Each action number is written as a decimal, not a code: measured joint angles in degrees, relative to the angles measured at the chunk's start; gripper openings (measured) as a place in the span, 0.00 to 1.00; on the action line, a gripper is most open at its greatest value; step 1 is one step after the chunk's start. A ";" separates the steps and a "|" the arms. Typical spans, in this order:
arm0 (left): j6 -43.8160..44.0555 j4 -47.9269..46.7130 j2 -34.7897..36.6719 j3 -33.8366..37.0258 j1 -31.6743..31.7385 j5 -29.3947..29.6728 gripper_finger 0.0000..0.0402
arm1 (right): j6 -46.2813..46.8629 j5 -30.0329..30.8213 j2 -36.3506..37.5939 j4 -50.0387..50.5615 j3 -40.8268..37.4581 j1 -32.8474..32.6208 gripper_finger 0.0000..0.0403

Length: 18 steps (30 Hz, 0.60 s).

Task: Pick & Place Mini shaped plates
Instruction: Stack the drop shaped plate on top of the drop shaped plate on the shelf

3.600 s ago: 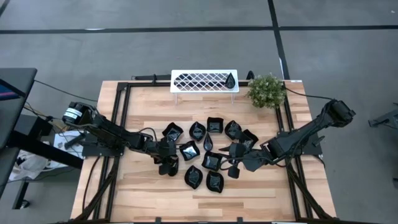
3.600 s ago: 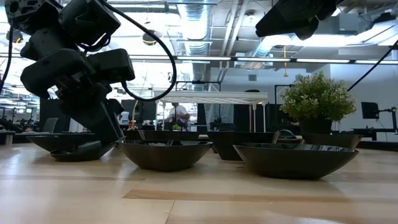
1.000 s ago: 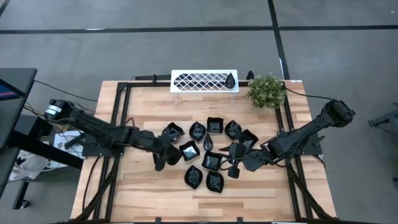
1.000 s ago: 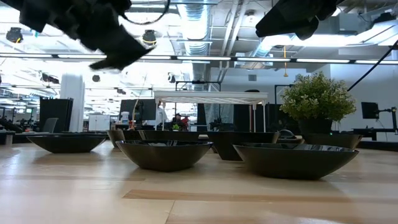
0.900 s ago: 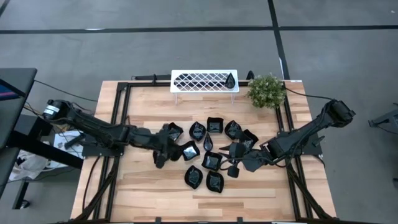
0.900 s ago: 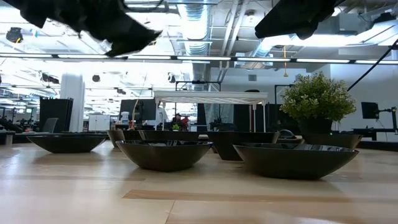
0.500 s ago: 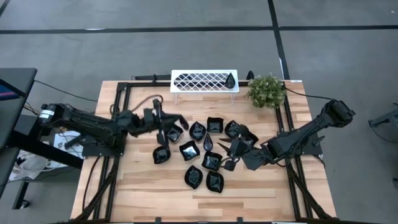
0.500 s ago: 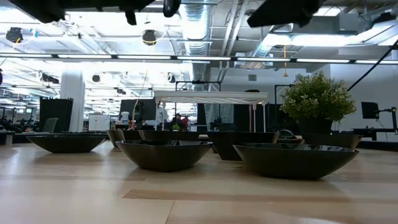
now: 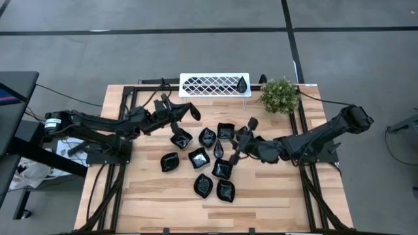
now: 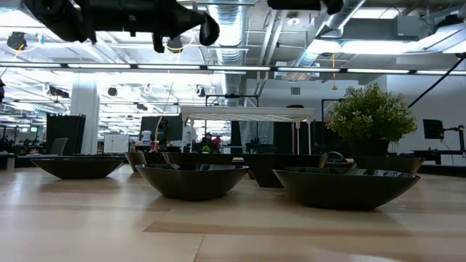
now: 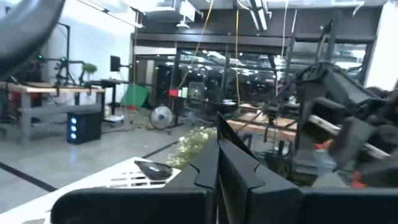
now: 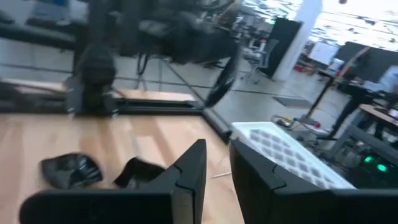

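surface: wooden table (image 9: 150, 196) | left pincer (image 9: 194, 112) together | right pincer (image 9: 251, 123) unclear

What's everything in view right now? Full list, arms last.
mini shaped plates: at least nine in plain sight, glossy black, clustered mid-table; any under the right arm are hidden
plate on the rack: one, black, teardrop, at the rack's right end
lattice rack: one, white, far edge of the table
potted plant: one, green, far right corner
table: one, light wood, black frame
left gripper: shut, raised near the rack
right gripper: fingers slightly apart, above the cluster's right side
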<state>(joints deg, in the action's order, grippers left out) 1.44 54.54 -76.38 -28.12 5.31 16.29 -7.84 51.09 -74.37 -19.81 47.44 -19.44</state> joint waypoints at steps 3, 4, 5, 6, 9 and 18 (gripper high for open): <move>2.46 0.77 -1.59 -0.75 -0.91 0.00 0.03 | 2.77 0.05 -1.12 -1.53 0.06 1.89 0.17; 3.22 0.81 -2.18 -1.08 -1.43 -0.02 0.03 | 2.88 0.05 -2.08 -2.10 0.13 2.26 0.17; 3.37 0.81 -2.85 -1.36 -1.96 0.02 0.02 | 2.73 0.08 -3.08 -1.95 0.02 2.40 0.17; 3.26 0.81 -3.68 -1.91 -2.56 0.00 0.02 | 2.49 0.15 -4.47 -2.47 -0.04 2.41 0.17; 1.29 0.81 -5.74 -3.64 -3.74 -0.14 0.02 | 1.47 0.35 -9.30 -6.54 0.06 2.06 0.17; -1.63 0.81 -10.42 -6.86 -3.93 1.98 0.02 | -17.99 12.83 -16.87 -23.94 0.02 -3.97 0.17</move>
<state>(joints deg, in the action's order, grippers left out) -0.19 55.35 -86.80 -34.98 1.39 18.28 -25.83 63.92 -91.24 -43.74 47.46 -23.40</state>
